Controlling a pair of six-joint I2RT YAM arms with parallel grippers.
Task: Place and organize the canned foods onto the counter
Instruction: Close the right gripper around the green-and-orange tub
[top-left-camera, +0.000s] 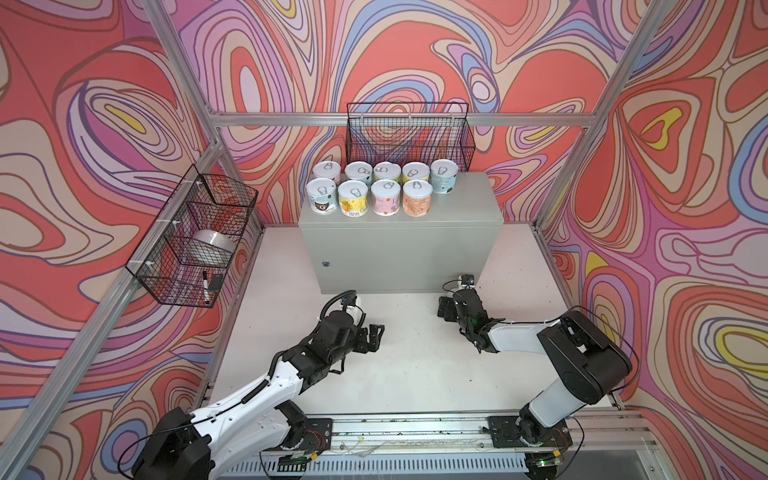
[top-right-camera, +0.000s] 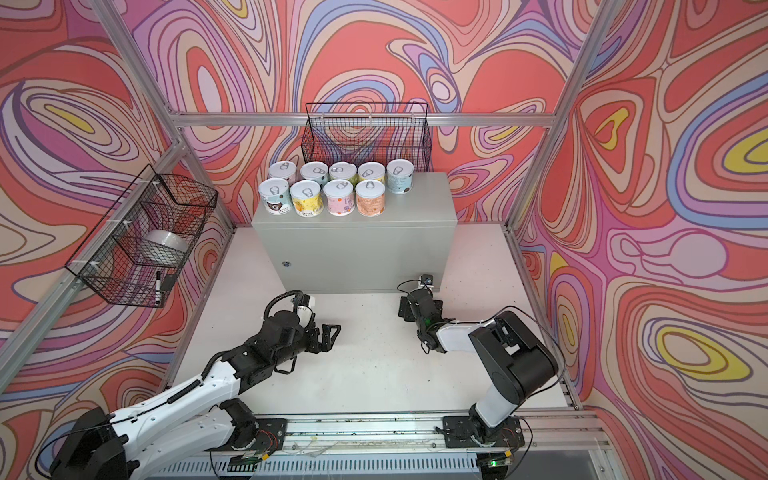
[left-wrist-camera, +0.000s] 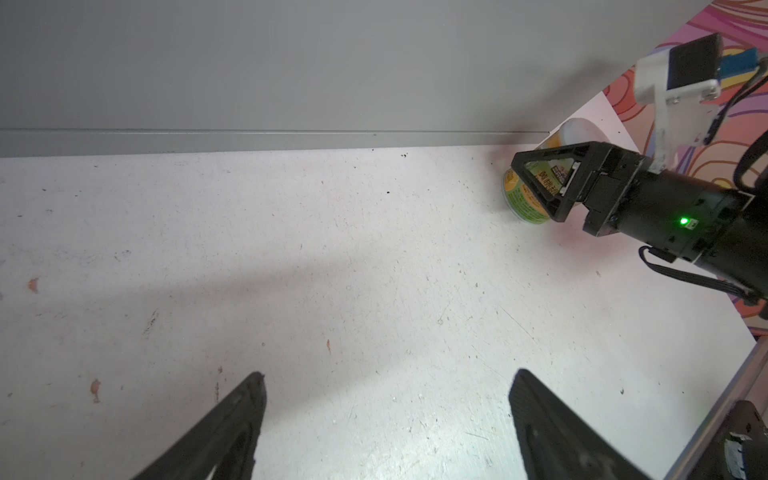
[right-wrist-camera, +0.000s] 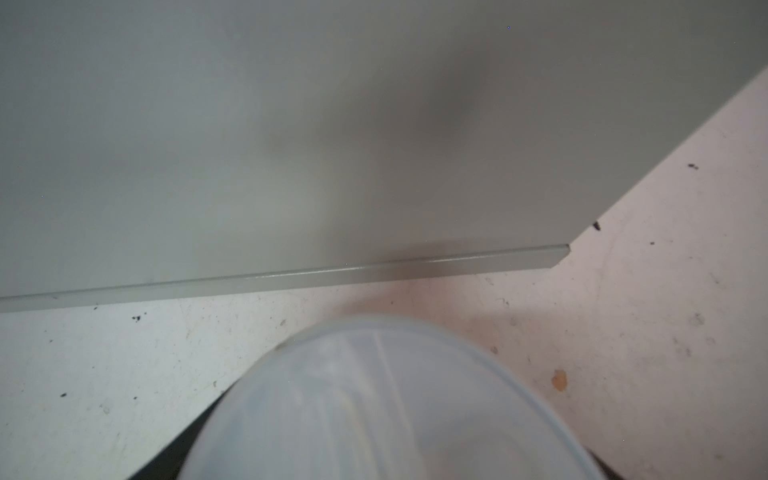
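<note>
Several canned foods (top-left-camera: 370, 189) (top-right-camera: 328, 187) stand in two rows on the left part of the grey counter (top-left-camera: 469, 199) (top-right-camera: 424, 195). One more can (left-wrist-camera: 521, 203), green-orange with a plain pale cap (right-wrist-camera: 386, 407), is down on the table by the counter's (left-wrist-camera: 291, 62) right front corner and looks tilted. My right gripper (top-left-camera: 445, 309) (top-right-camera: 405, 309) straddles it, with one of its fingers (left-wrist-camera: 536, 188) across the label. The cap hides the jaws in the right wrist view, so contact is unclear. My left gripper (top-left-camera: 374, 334) (top-right-camera: 330, 332) (left-wrist-camera: 386, 374) is open over bare table.
A black wire basket (top-left-camera: 409, 133) hangs on the back wall above the counter. Another basket (top-left-camera: 195, 232) on the left wall holds a silver tape roll (top-left-camera: 214, 245) and a marker (top-left-camera: 205, 284). The white table (top-left-camera: 415, 365) ends at the arms' rail (top-left-camera: 415, 428).
</note>
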